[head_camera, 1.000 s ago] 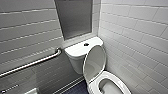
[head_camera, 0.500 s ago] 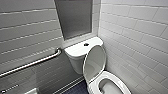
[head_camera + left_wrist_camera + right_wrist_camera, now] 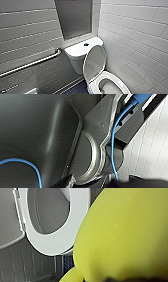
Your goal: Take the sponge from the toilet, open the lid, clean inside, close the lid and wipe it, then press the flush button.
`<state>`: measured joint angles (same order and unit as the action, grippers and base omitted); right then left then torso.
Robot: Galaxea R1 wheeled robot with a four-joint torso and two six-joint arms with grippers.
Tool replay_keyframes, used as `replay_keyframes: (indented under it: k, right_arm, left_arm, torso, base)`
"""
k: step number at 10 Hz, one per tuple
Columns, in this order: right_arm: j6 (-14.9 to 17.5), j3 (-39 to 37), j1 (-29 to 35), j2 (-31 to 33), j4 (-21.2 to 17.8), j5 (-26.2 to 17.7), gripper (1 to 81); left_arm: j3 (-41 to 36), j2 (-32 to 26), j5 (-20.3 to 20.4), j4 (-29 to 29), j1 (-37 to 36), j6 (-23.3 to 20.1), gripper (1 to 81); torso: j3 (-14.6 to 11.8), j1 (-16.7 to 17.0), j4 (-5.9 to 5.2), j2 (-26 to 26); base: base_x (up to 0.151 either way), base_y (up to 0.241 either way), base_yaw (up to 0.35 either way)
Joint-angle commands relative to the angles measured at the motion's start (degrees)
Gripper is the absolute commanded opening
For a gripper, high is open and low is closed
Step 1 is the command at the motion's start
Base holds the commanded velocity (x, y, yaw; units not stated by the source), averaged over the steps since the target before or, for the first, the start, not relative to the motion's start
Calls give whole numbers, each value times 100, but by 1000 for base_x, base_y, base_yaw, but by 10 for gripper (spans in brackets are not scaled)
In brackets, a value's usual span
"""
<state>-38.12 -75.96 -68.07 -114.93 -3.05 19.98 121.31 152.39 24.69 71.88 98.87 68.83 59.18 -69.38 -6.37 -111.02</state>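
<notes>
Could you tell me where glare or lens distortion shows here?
Head view: the wide lens bows the tile lines and leans the toilet; the grab bar gleams. Left wrist view: a pale light streak on the robot's dark plate. Right wrist view: the sponge, evenly lit.

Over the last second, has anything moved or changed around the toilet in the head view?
Nothing visibly changed. The lid stands raised against the tank, the flush button sits on the tank top, and the grab bar is on the wall, all as before.
</notes>
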Motion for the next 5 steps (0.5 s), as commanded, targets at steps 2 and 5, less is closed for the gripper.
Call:
replay_keyframes:
  k: [2,5]
  right_arm:
    - [156,864,666,574,252,-187,10]
    - [173,1120,1501,453,278,-730,10]
  left_arm:
    - [-81,-103,-96,169,147,-36,811]
    - [-81,-104,-96,161,138,-36,811]
  torso:
    - [0,0,0,0]
    - [0,0,0,0]
  base:
    - [0,0,0]
    - [0,0,0]
